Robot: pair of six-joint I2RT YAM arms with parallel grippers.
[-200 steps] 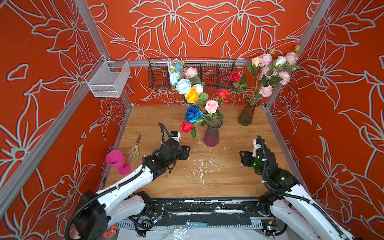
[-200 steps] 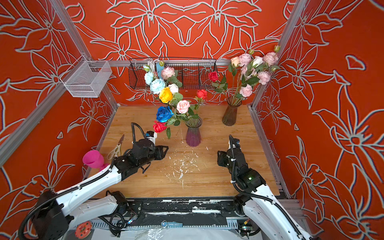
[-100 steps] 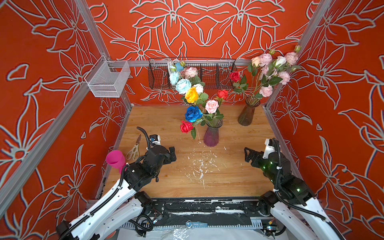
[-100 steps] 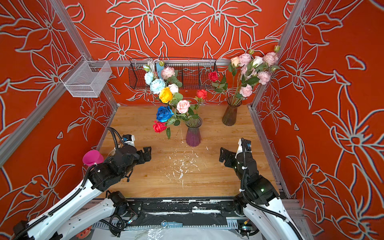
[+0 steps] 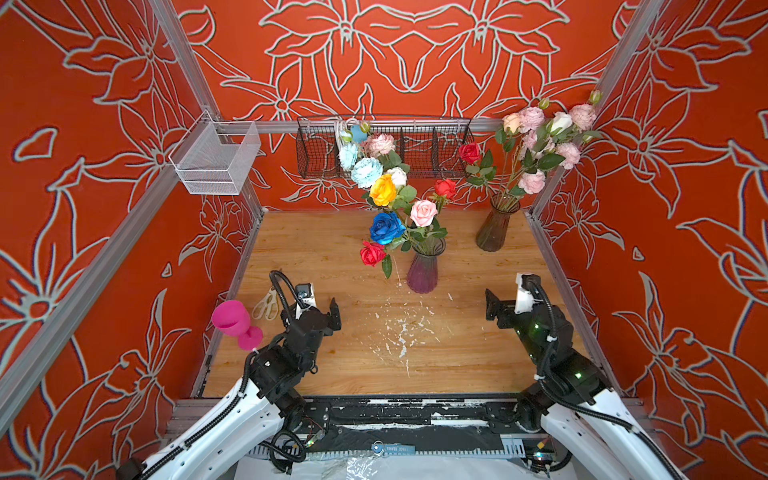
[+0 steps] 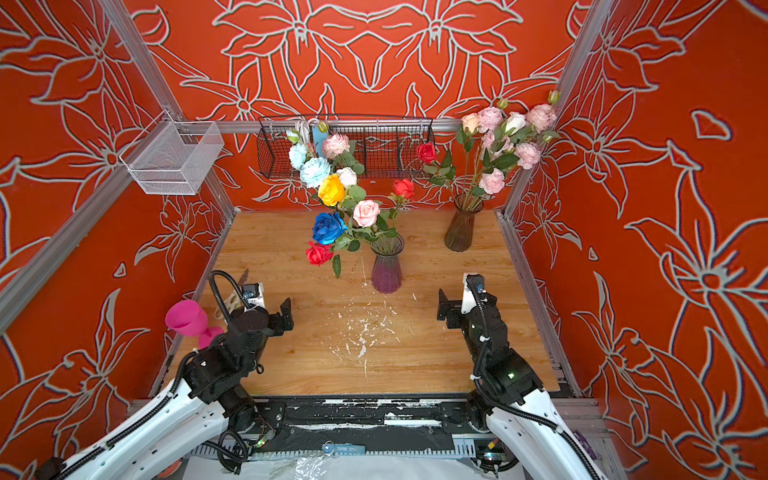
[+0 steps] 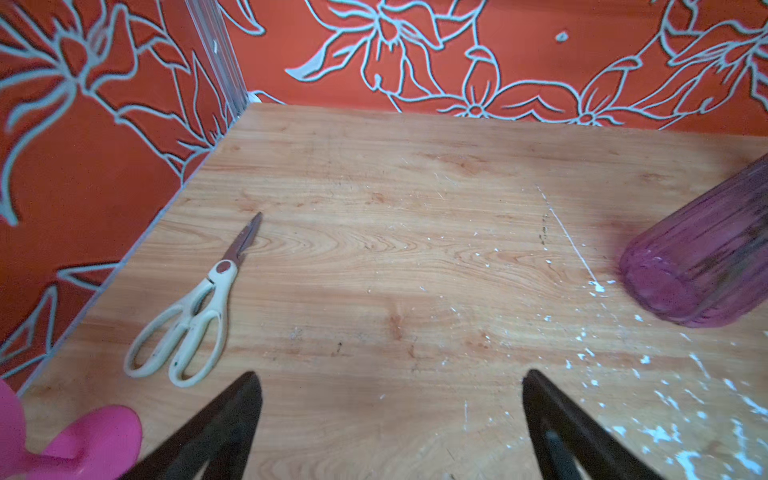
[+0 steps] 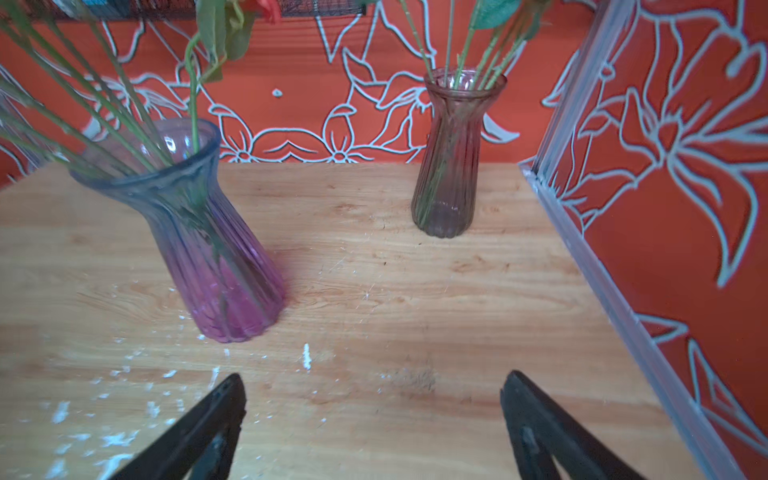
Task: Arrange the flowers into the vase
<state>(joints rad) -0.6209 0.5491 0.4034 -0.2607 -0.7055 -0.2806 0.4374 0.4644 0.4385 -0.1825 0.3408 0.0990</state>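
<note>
**Both top views:** mixed roses [image 5: 388,199] stand in purple glass vase [image 5: 424,266] at ctr of wooden counter [image 5: 316,245]. Pink peonies [image 5: 540,137] stand in brown glass vase [image 5: 494,226] at far right corner. Left jaws and right jaws are spread wide, holding nothing, over near part of counter, well apart from both vases. Scissors [image 7: 195,320] lie flat by left wall, w/ pink goblet [image 5: 232,322] at counter's left edge, both near left jaws.

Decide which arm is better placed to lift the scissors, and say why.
Left. The scissors lie close ahead of the open, empty left claw; the right claw sits at the opposite side of the table.
</note>
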